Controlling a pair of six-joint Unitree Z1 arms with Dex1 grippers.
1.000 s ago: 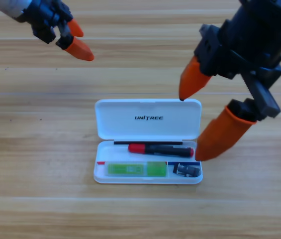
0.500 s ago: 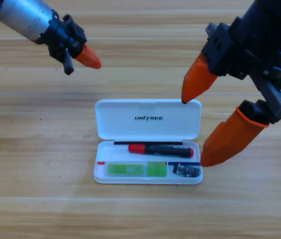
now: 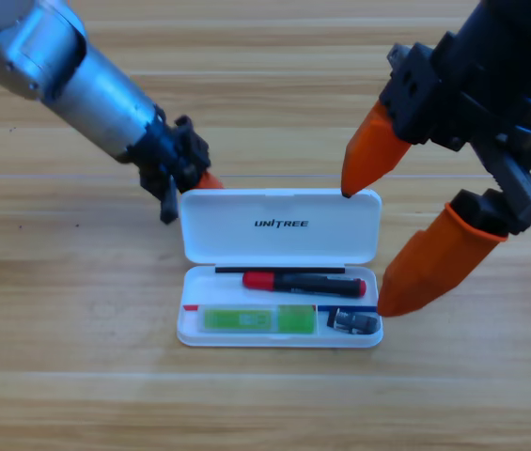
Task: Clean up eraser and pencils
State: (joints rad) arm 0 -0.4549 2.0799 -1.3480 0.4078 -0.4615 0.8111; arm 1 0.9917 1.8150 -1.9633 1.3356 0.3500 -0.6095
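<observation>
The white case (image 3: 279, 225) lies open in the middle of the table, its lid standing up behind the tray. In the tray the black pencil with a red end (image 3: 317, 282) lies along the back, the flat green box (image 3: 256, 319) along the front left, and the dark eraser (image 3: 354, 322) sits in the front right corner. My right gripper (image 3: 364, 252) is open wide high above the table, in view one orange jaw tip overlapping the lid's top right corner and the other beside the tray's right end. My left gripper (image 3: 207, 180) is at the lid's top left corner, mostly hidden behind its black body.
The wooden table (image 3: 77, 376) spreads all around the case. The left arm's grey tube (image 3: 77, 75) slants in from the upper left; the right arm's black bulk (image 3: 500, 66) fills the upper right.
The left arm has swung down and right from the upper left to the lid's top left corner. The right gripper has barely moved. The case's contents are unchanged.
</observation>
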